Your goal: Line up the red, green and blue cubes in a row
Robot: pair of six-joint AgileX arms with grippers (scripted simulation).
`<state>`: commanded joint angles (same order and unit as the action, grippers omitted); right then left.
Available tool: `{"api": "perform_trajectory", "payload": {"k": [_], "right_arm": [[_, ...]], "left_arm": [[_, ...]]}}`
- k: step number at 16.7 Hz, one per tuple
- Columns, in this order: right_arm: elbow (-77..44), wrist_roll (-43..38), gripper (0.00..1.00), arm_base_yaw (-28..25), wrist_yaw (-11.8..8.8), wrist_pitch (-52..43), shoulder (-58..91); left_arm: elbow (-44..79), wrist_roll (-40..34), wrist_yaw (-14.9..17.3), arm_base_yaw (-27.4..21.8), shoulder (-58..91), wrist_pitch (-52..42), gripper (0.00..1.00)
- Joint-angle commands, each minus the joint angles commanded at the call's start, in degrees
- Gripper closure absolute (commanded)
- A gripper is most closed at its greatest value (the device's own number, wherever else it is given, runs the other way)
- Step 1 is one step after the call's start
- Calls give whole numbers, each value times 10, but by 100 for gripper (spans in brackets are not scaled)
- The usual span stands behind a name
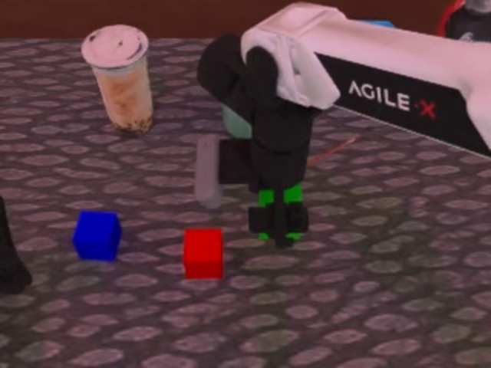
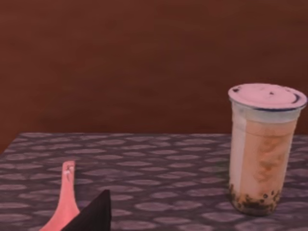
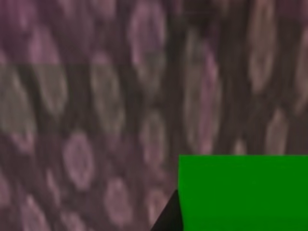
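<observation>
the left gripper (image 1: pixel 8 268) sits parked at the bench's (image 1: pixel 383 307) 9 o'clock edge; whether it is apart or together cannot be told. the blue cube (image 1: pixel 97 235) lies at about 8 o'clock, the red cube (image 1: pixel 203 252) near it toward 6. just at the red cube's 3 o'clock, the right gripper (image 1: pixel 279 221) is clamped on the green cube (image 1: pixel 280 196). a lidded drink cup (image 1: pixel 120 79) stands at 11 o'clock.

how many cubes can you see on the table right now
3. The blue cube sits toward the table's left, the red cube right of it, and the green cube is between the right gripper fingers.
</observation>
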<state>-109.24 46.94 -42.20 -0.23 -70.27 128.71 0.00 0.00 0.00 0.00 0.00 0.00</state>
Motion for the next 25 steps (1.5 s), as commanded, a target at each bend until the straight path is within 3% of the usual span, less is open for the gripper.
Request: {"api": "perform_trajectory", "payload": {"k": [6,14,19,25], "right_arm": [[2,-5,100,-8,0,2,0],[104,-5,100,-8,1,134,27],[111,-4,100,-8,0,141,29],[111,-4,55,-8,0,141,29]], "left_arm": [[0,0,0,0,0,0,0],[0,0,0,0,0,0,0],[0,0,0,0,0,0,0],[0,0,0,0,0,0,0]]}}
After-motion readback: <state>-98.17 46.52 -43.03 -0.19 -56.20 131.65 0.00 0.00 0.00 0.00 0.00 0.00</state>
